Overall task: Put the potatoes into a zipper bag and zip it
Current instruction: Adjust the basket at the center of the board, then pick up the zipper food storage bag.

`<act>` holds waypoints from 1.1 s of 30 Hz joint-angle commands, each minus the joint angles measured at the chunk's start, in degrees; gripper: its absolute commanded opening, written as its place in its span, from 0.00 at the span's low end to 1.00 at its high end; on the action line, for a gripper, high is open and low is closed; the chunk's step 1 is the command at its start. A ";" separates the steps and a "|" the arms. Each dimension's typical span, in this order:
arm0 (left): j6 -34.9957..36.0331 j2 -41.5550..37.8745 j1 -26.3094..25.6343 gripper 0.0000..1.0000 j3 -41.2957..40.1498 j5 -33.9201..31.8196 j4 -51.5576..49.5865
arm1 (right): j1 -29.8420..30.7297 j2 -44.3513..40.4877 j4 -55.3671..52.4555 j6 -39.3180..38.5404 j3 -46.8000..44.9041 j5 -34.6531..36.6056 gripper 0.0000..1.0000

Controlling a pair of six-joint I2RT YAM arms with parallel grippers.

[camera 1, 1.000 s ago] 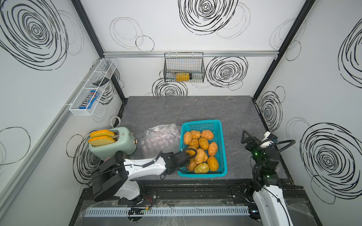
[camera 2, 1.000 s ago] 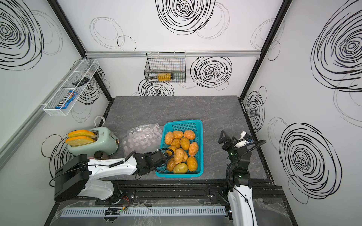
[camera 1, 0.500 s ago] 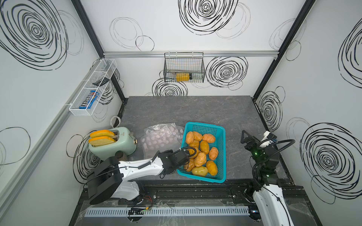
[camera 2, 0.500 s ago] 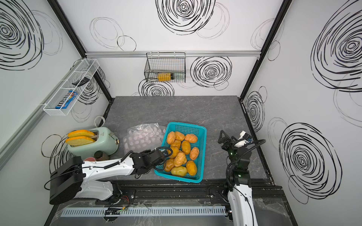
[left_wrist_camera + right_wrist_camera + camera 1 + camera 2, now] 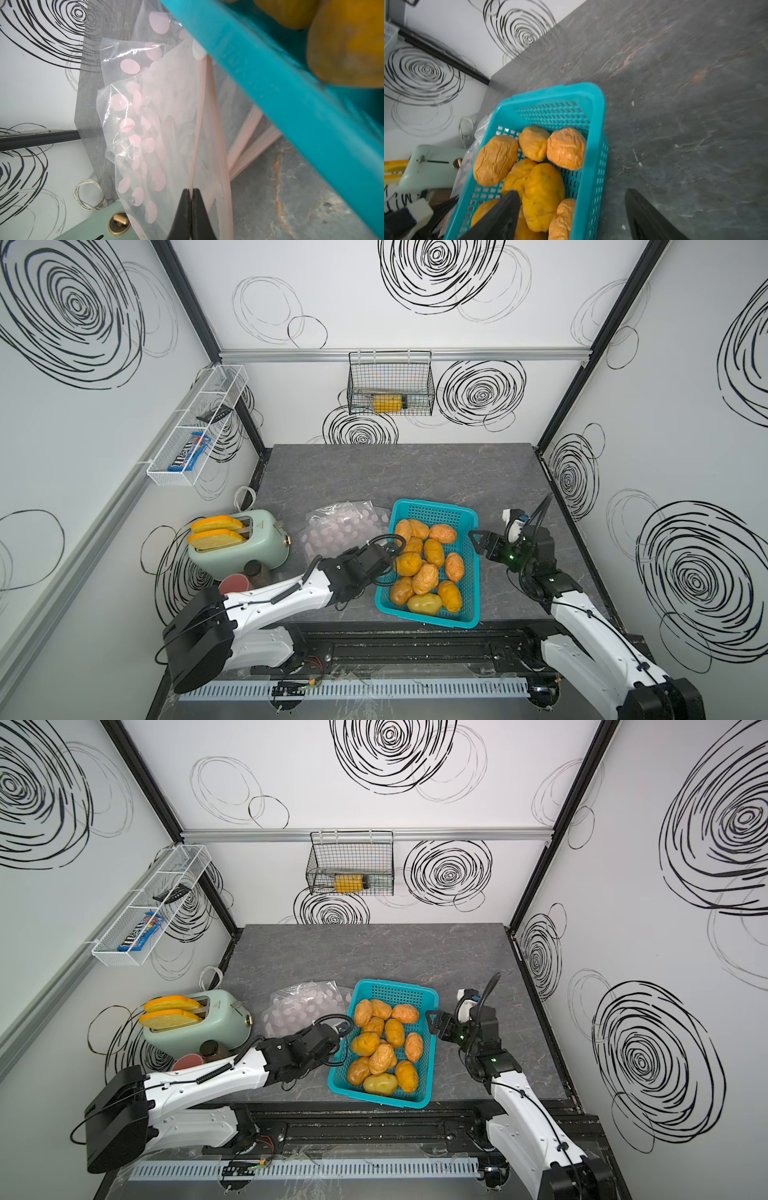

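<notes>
— On the bench [image 5: 374,472], near its front edge, something has shifted. The teal basket [image 5: 434,514] sat square a second ago and now lies skewed, its far end swung toward the right arm's side.

— What turned it?

— The left tool [image 5: 191,193], I'd judge. Its tips are pressed together on the pink zip edge of a zipper bag [image 5: 158,124], which lies just beside the basket's left wall. More pink strips show under the rim there. Tugging one bag free seems to have dragged the basket round.

— And the potatoes [image 5: 424,577]?

— All in the basket. They rolled a little with the turn, and none is in the bag.

— The other arm?

— The right tool [image 5: 572,192] has come in toward the basket. Its jaws are spread with nothing held, and in the right wrist view the basket's right wall lies between them.

— What does that mean for the job?

— The bag is in hand, but I can't see its mouth open, so loading hasn't begun. The basket's near right corner now seems to reach the bench's front edge, so another tug could push it off. The right tool looks placed to steady that wall.
</notes>
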 commanded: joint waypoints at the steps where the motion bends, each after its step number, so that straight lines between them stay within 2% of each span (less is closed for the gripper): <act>1: -1.26 -0.15 0.74 0.00 1.50 0.84 0.94 | 4.35 -0.86 -3.56 -0.16 -1.34 6.41 0.73; 5: -0.96 -1.58 1.09 0.00 0.89 1.53 1.71 | 7.71 0.92 -3.73 -0.06 -1.28 9.87 0.50; 8: -1.13 -1.64 1.14 0.00 0.96 1.24 1.73 | 8.19 4.41 -3.02 -0.34 0.43 11.84 0.30; 10: -1.18 -1.64 1.22 0.00 0.96 1.22 1.68 | 8.19 7.23 -2.00 -1.80 2.24 14.56 0.20; 14: -1.27 -2.45 1.27 0.00 0.52 1.03 2.07 | 4.78 15.55 -4.58 -6.04 10.38 19.20 0.09; 18: -1.07 -3.24 1.55 0.00 0.26 1.75 2.46 | -0.98 24.16 -3.92 -9.49 17.19 15.94 0.00; 23: -0.98 -3.32 1.12 0.00 -0.18 1.79 2.78 | -9.10 37.37 -5.47 -9.27 27.20 7.24 0.00; 28: -1.04 -3.59 1.01 0.00 -0.44 1.37 2.93 | -9.69 46.82 -7.57 -12.73 33.47 4.90 0.00; 31: -1.13 -3.93 1.10 0.00 -0.65 0.99 3.70 | -9.82 48.29 -7.27 -13.22 34.41 5.22 0.00; 32: -1.26 -4.21 1.17 0.00 -0.87 1.09 4.37 | -9.82 47.99 -7.39 -13.12 34.54 5.13 0.02; 33: -1.05 -4.42 1.32 0.00 -0.97 1.64 4.45 | -9.82 47.65 -7.78 -12.96 34.79 5.22 0.12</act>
